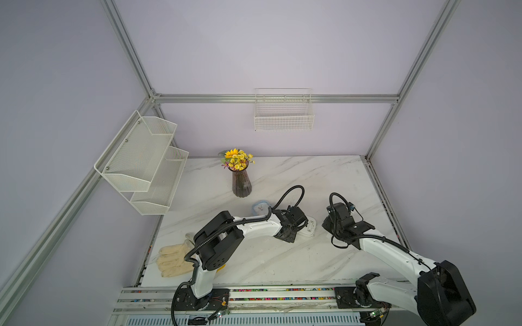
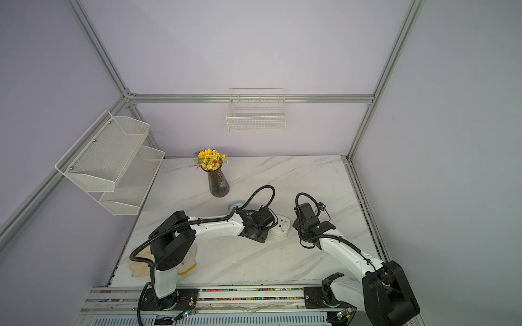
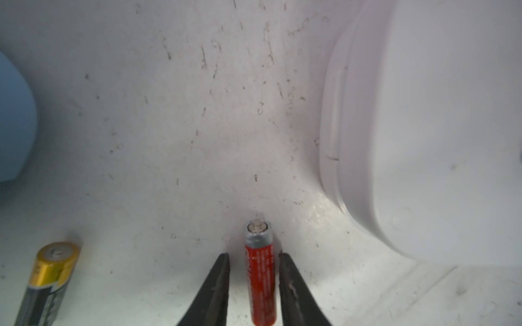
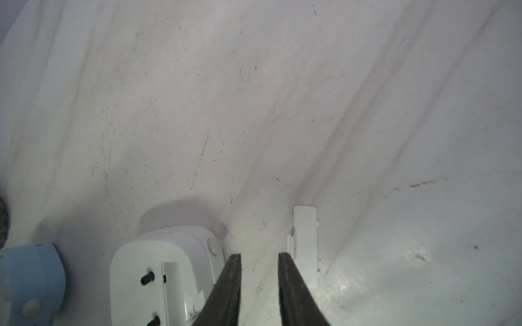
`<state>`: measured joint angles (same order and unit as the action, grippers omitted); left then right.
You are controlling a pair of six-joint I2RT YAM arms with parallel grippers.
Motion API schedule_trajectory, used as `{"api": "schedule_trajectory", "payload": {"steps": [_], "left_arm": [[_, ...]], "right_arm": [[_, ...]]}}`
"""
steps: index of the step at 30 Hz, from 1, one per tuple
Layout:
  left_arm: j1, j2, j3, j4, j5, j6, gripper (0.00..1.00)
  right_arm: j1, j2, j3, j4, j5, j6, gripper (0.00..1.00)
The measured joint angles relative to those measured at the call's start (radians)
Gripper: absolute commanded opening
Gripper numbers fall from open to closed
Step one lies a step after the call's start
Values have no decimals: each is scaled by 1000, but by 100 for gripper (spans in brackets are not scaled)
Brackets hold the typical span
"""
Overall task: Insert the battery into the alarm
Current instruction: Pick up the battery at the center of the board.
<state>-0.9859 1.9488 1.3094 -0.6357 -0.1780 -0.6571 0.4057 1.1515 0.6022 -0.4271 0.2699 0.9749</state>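
While the red battery [image 3: 261,282] lies flat on the table [image 3: 169,141] near the alarm [image 3: 423,141], the left gripper [image 3: 254,255] straddles it, jaws parted, not yet pinching, its length running the way they point; the right gripper [image 4: 260,255] hangs empty, jaws apart.
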Motion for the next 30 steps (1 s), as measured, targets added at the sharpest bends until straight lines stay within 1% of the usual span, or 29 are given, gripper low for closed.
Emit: {"api": "schedule_trajectory", "payload": {"steps": [4, 7, 9, 11, 15, 17, 18, 22, 24, 26, 28, 30], "left_arm": [[-9, 3, 4, -14, -15, 7, 19], [-13, 2, 4, -19, -25, 13, 8], [-15, -1, 5, -19, -29, 14, 5], [-17, -6, 4, -28, -36, 19, 0], [-18, -50, 4, -35, -64, 44, 0], [-18, -116, -11, -2, -75, 72, 0], [-18, -157, -32, 34, -79, 85, 0], [-18, -428, -213, 281, -73, 182, 0], [-18, -565, -337, 466, -58, 243, 0], [-18, -656, -454, 660, -38, 314, 0], [-18, -703, -553, 838, -13, 393, 0], [-18, -704, -605, 944, 11, 467, 0]], "right_arm": [[0, -47, 2, -8, -8, -5, 27], [0, -92, 3, -10, -29, -19, 28], [0, -115, 8, -9, -52, -35, 28], [0, -144, 13, 0, -86, -60, 33], [0, -211, 13, 48, -181, -113, 43], [0, -241, 13, 87, -248, -140, 46], [0, -251, 13, 102, -279, -151, 47], [0, -274, 32, 154, -424, -174, 50], [0, -275, 68, 167, -494, -183, 50], [0, -275, 115, 172, -541, -193, 50], [5, -274, 174, 172, -577, -202, 49], [20, -263, 244, 169, -597, -213, 49]]}}
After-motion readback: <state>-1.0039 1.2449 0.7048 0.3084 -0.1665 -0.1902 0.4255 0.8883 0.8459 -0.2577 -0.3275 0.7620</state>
